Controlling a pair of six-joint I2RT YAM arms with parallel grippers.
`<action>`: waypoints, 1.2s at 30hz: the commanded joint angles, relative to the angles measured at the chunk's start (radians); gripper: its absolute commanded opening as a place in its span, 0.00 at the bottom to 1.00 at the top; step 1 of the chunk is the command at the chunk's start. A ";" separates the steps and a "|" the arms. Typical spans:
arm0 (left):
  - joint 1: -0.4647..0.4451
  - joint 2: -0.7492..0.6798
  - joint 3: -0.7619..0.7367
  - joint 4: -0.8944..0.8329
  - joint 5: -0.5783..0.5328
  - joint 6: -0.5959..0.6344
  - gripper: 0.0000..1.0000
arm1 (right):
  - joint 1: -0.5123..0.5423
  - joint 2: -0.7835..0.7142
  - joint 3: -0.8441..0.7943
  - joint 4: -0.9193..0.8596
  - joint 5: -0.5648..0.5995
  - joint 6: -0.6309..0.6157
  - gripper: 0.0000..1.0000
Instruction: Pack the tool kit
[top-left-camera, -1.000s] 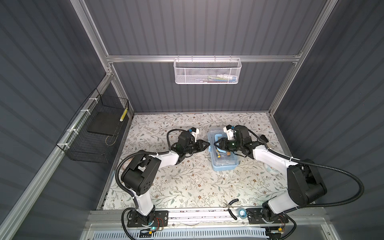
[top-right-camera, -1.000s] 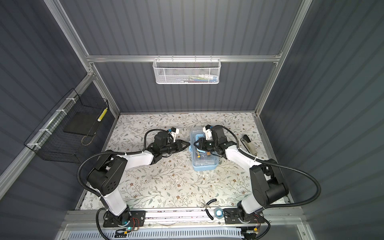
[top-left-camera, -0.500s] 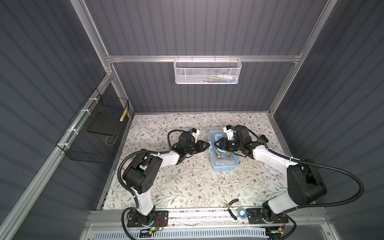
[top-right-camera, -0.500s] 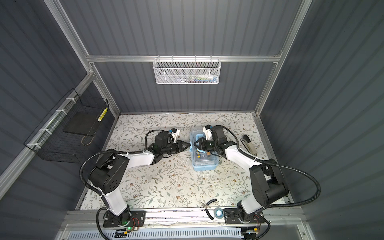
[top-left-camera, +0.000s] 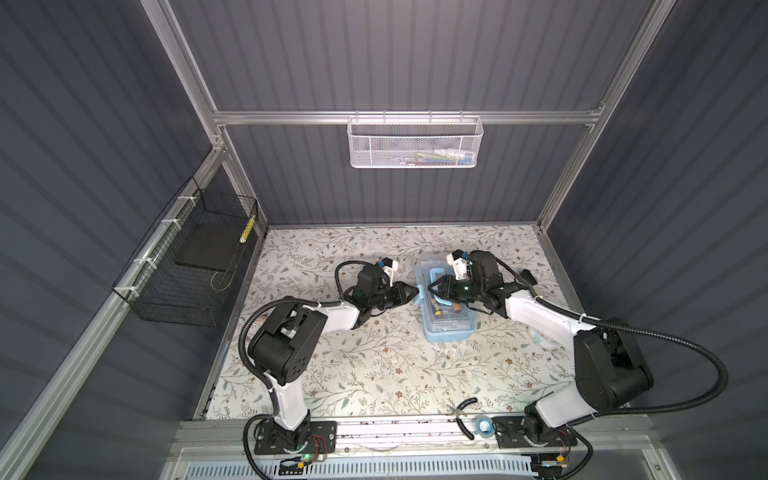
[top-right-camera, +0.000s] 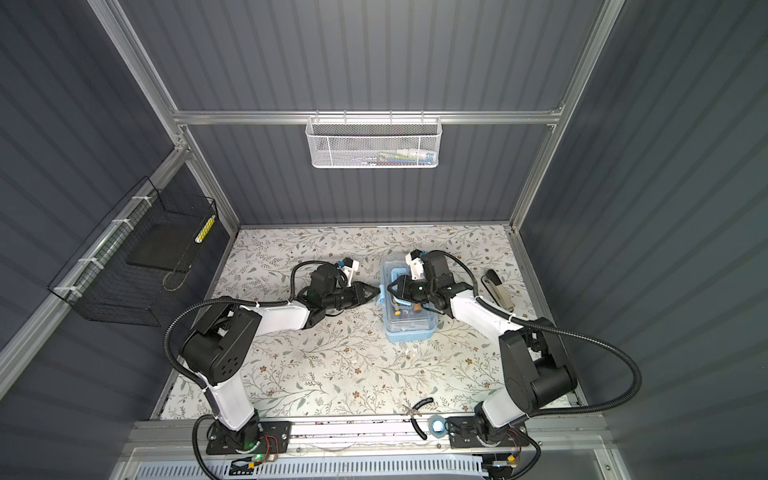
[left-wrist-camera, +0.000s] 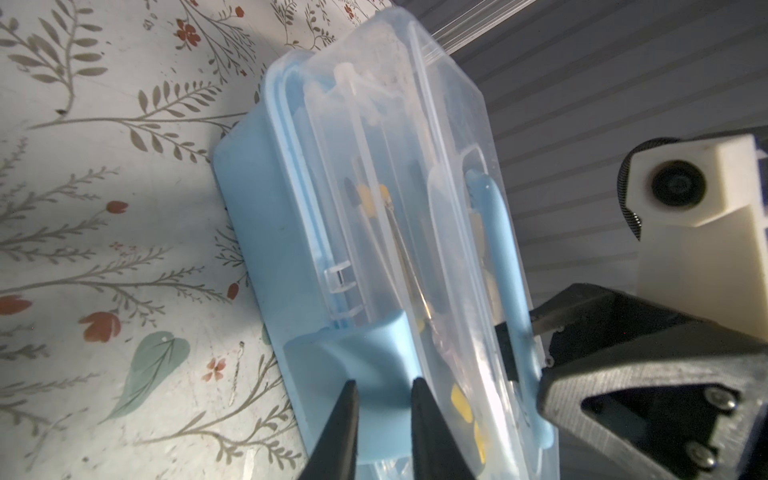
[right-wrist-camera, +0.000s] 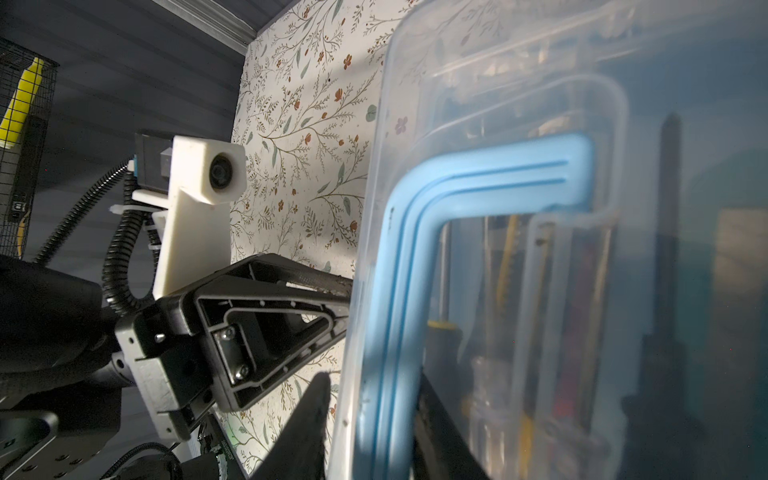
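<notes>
- As is seen in both top views, the tool kit (top-left-camera: 448, 309) (top-right-camera: 409, 320) is set on the flowered table (top-left-camera: 374, 374), a little right of the middle, with its clear lid (left-wrist-camera: 415, 124) laid on and slim tools (left-wrist-camera: 368, 197) visible through it.
- The left gripper (left-wrist-camera: 382, 384) is held at the blue latch (left-wrist-camera: 365, 353) on the kit's side, jaws narrowly apart; whether the latch is pinched cannot be told.
- The right gripper (right-wrist-camera: 374, 386) is part open at the blue handle (right-wrist-camera: 478, 174), which is laid flat on the lid.
</notes>
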 joint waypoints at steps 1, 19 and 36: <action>-0.006 0.031 0.029 -0.010 0.018 0.022 0.22 | 0.001 0.058 -0.031 -0.044 0.032 -0.023 0.35; -0.026 0.066 0.026 0.016 0.022 0.018 0.21 | 0.003 0.072 -0.046 -0.010 0.017 -0.004 0.35; -0.082 0.152 -0.098 0.282 -0.010 -0.092 0.25 | 0.047 0.074 -0.157 0.048 -0.003 0.074 0.32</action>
